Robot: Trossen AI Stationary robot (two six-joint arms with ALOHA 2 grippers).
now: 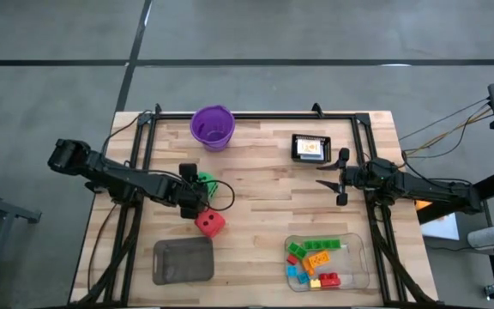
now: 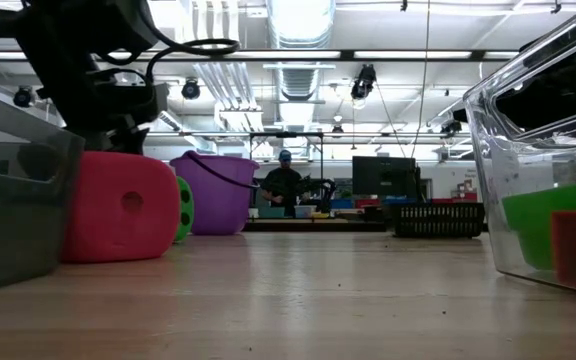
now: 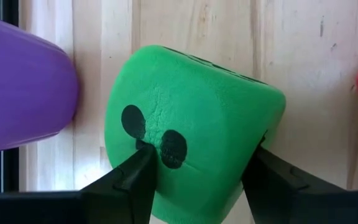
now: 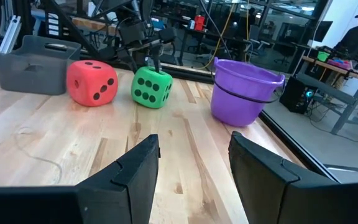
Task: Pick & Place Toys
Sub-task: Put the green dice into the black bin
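Left wrist view | green die (image 3: 194, 124) squeezed between left end effector (image 3: 197, 180) fingers | gripping

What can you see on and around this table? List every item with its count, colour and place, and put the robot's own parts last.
Green die: one, green with black dots, left of table centre, between the left gripper's fingers.
Red die: one, red, just in front of the green die.
Bricks: several, mixed colours, in the clear tray, front right.
Grey tray: one, front left.
Purple cup: one, back edge.
Picture card: one, back right.
Left gripper: closing on the green die.
Right gripper: open, empty, right side.
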